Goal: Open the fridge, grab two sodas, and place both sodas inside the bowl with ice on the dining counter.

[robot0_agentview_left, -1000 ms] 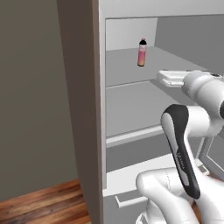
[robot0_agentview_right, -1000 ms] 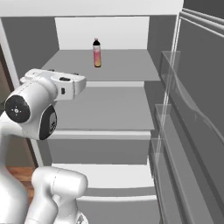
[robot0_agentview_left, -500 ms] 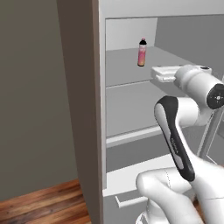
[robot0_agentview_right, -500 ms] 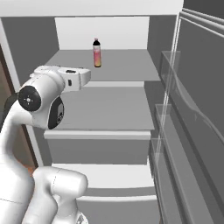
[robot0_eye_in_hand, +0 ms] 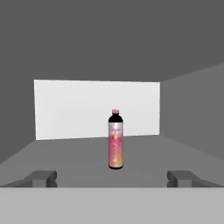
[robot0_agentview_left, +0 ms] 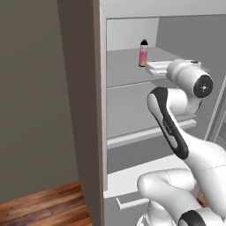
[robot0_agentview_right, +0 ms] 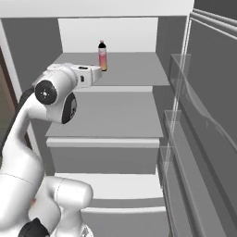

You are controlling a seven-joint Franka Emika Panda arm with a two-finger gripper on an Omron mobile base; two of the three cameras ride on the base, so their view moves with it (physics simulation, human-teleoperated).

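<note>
Wood plank floor point(robot0_agentview_left: 48, 205) at lower left of left base view, reddish-brown, boards running diagonally. Plain grey-brown wall point(robot0_agentview_left: 35, 97) above it, flat and unmarked, meeting the floor along a straight edge. Narrow dark brown strip point(robot0_agentview_right: 3, 97) at left edge of right base view.

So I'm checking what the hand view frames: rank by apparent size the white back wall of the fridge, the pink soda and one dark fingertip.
Largest to smallest:
1. White back wall
2. Pink soda, upright on the shelf
3. Fingertip; it sits nearest the camera, so its rank against the soda is unsure.
</note>
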